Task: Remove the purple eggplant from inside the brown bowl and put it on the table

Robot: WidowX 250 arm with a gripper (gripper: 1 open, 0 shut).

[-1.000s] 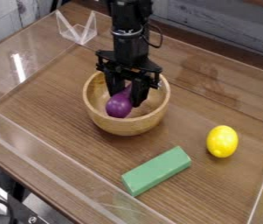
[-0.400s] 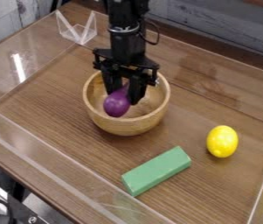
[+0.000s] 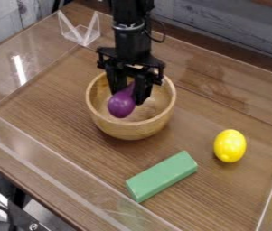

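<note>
Gripping the purple eggplant (image 3: 122, 105), my end effector (image 3: 129, 92) is clenched on its upper end and points straight down into the brown bowl (image 3: 152, 120). Over the last second very little has shifted: the eggplant sat low in the bowl a second ago and it has risen a little now, and a touch to the left, with its lower end down among the bowl's walls. I judge that the grasp is made but the lift has only just started, so the removal step is only begun. The eggplant is not yet clear of the rim, and nothing has reached the bench (image 3: 66, 149).

Counting what is around me: one eggplant, one bowl, one yellow lemon (image 3: 229, 145) lying to the right of the bowl and well apart from it, and one green block (image 3: 163, 176) lying flat in front of the bowl, nearer the camera. Clear acrylic walls (image 3: 17, 68) edge the bench, and a small clear folded piece (image 3: 78, 30) stands at the far left corner. Open wood lies between the bowl and the block, which looks to me a fair place to set the eggplant down.
</note>
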